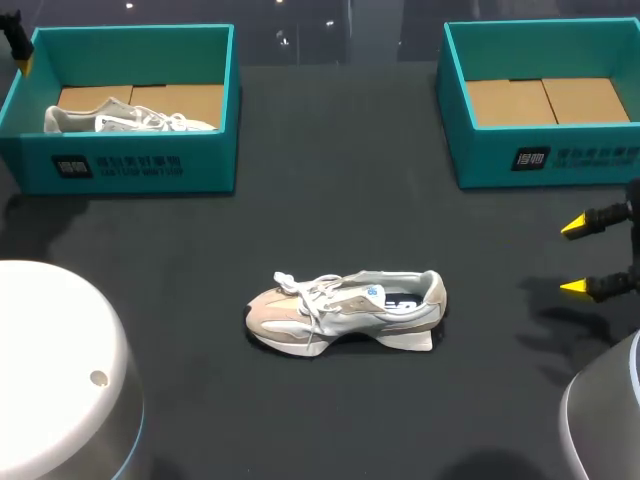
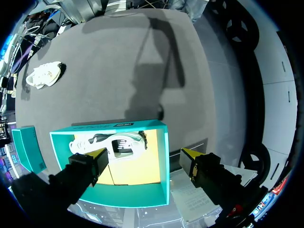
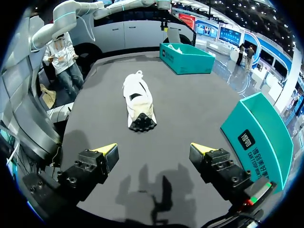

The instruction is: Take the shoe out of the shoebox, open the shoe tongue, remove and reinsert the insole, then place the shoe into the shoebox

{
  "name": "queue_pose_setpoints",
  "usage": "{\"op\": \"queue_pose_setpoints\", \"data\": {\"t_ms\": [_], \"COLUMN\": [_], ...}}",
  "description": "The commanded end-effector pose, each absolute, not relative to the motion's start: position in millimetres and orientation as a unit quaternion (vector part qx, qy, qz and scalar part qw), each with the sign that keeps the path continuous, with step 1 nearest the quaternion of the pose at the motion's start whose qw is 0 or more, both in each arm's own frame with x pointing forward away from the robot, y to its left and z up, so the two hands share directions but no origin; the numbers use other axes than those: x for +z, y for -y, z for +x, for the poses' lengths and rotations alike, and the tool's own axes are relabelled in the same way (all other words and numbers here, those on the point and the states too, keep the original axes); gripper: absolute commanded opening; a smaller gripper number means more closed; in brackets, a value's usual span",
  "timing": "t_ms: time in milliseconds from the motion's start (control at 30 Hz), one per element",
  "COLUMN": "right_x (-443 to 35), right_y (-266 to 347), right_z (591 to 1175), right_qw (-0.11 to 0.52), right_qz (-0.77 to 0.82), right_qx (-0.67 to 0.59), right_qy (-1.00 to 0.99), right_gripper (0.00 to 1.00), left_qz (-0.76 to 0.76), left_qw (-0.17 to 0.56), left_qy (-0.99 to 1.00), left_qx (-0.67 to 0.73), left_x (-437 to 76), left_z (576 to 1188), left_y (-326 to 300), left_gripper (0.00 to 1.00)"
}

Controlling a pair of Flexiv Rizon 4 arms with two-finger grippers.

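Note:
A beige and white sneaker [image 1: 345, 312] stands upright in the middle of the dark table, toe to the left; it also shows as the sneaker [image 3: 137, 102] ahead of my right gripper [image 3: 154, 151]. That gripper [image 1: 577, 258] hovers open and empty near the table's right edge. My left gripper [image 2: 142, 154] hangs open above the left teal shoebox [image 2: 164, 161], which holds a second white shoe [image 2: 111, 142]. In the head view this shoebox [image 1: 130, 165] stands at the back left with the second shoe [image 1: 130, 120] inside.
A second teal shoebox [image 1: 560, 160] stands at the back right, only its cardboard floor showing inside; it appears beside my right gripper as the teal box [image 3: 259, 137]. Open table surrounds the sneaker on all sides.

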State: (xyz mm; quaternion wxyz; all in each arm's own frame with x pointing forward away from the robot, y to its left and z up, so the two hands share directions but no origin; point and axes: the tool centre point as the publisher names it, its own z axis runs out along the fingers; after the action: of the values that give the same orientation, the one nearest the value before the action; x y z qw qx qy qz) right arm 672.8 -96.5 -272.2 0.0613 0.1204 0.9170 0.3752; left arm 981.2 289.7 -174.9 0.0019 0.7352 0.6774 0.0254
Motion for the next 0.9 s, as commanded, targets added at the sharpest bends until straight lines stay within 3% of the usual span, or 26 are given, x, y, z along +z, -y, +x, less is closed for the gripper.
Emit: {"op": "queue_pose_setpoints", "data": {"t_ms": [33,300,900], "right_x": [-270.7,-270.7,-327.3], "right_y": [96.6,96.6,108.2], "right_z": [668.1,668.1,666.0], "right_qw": [0.065,0.065,0.041], "right_qz": [0.122,0.122,0.142], "right_qx": [0.372,0.372,0.445], "right_qy": [-0.918,-0.918,-0.883], "right_gripper": [1.0,1.0,1.0], "left_qz": [0.735,0.735,0.735], "left_qw": [0.002,0.002,0.002], "left_qy": [-0.677,-0.677,-0.677], "left_qx": [0.027,0.027,0.027], "left_x": [-174.5,-174.5,-174.5], "left_z": [979.5,979.5,979.5], "left_y": [-290.0,-290.0,-290.0], "left_gripper": [1.0,1.0,1.0]}}
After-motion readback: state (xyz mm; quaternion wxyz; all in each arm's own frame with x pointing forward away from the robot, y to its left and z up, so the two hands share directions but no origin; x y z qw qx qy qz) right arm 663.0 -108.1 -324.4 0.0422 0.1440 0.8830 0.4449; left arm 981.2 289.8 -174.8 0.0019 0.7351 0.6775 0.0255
